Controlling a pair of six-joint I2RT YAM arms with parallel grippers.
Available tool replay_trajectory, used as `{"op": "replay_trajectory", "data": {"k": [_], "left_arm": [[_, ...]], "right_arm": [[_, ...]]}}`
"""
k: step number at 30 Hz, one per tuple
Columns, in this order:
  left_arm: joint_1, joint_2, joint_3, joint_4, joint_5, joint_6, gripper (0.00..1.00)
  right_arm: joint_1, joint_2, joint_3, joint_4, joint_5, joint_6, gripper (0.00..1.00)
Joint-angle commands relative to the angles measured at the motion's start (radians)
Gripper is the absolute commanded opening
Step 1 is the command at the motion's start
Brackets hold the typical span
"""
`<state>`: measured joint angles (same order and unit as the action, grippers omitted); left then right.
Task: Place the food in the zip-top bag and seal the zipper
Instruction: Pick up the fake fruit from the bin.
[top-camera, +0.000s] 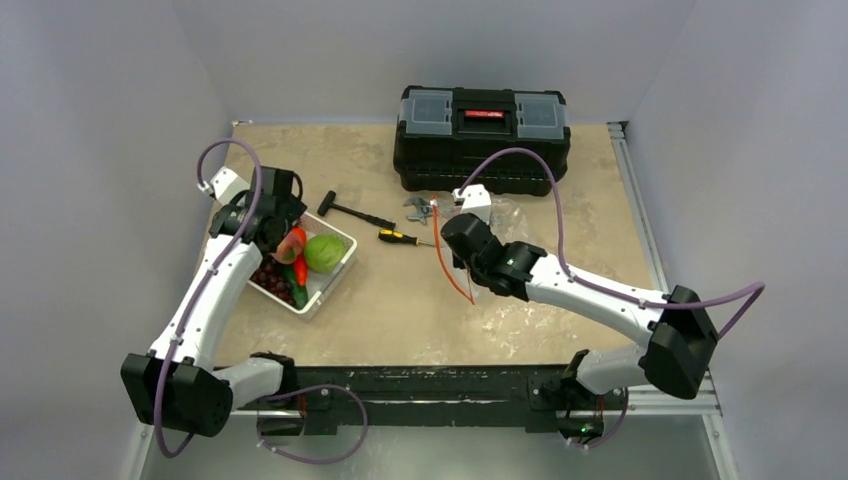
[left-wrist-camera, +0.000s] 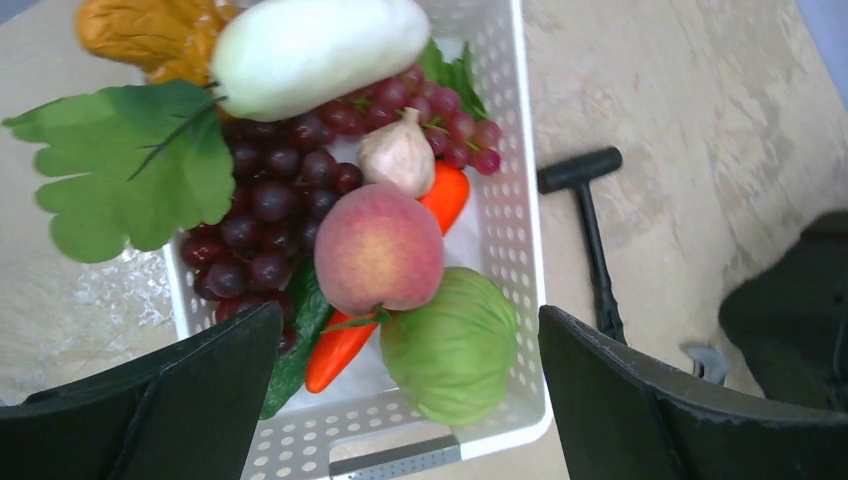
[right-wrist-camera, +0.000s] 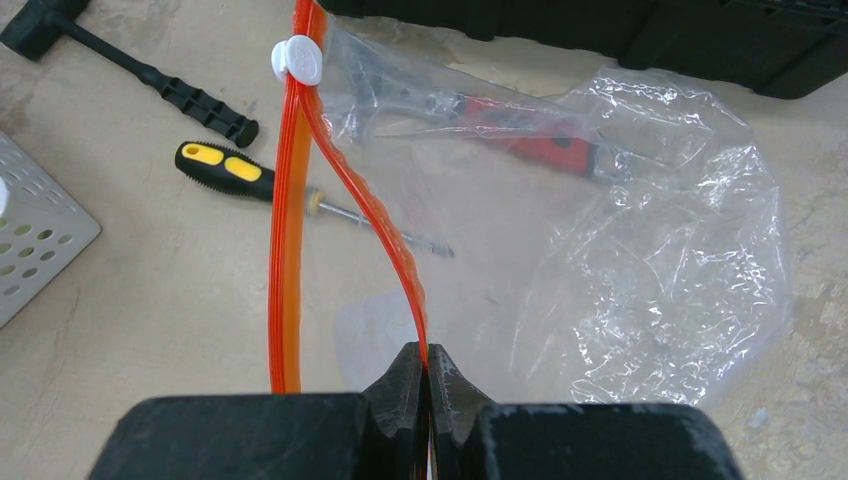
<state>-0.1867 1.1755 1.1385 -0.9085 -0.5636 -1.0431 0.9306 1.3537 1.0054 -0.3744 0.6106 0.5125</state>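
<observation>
Beige tabletop (top-camera: 400, 310) — right claw (right-wrist-camera: 427, 360) clamps orange zipper (right-wrist-camera: 285, 250) of crinkly bag (right-wrist-camera: 650, 250); left claw (left-wrist-camera: 408, 312) gapes.

No text, brand, number or sign can be read in any of the views. A small red label (top-camera: 487, 114) is seen on the lid of the black toolbox (top-camera: 482, 155) in the top view, but whatever is printed on it is too small and blurred to be made out.
</observation>
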Motion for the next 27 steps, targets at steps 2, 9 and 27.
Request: {"op": "replay_trajectory", "data": {"k": [2, 9, 27], "left_arm": [[0.039, -0.002, -0.037, -0.035, -0.06, -0.15, 1.0], [0.047, 0.029, -0.078, -0.046, 0.013, -0.225, 1.0], [0.187, 0.192, -0.149, 0.133, 0.31, -0.17, 0.8]], "right_arm": [[0.005, -0.047, 0.022, 0.028, 0.018, 0.005, 0.0], [0.005, -0.052, 0.025, 0.025, 0.014, 0.008, 0.0], [0.005, -0.069, 0.01, 0.032, 0.012, 0.002, 0.0]]}}
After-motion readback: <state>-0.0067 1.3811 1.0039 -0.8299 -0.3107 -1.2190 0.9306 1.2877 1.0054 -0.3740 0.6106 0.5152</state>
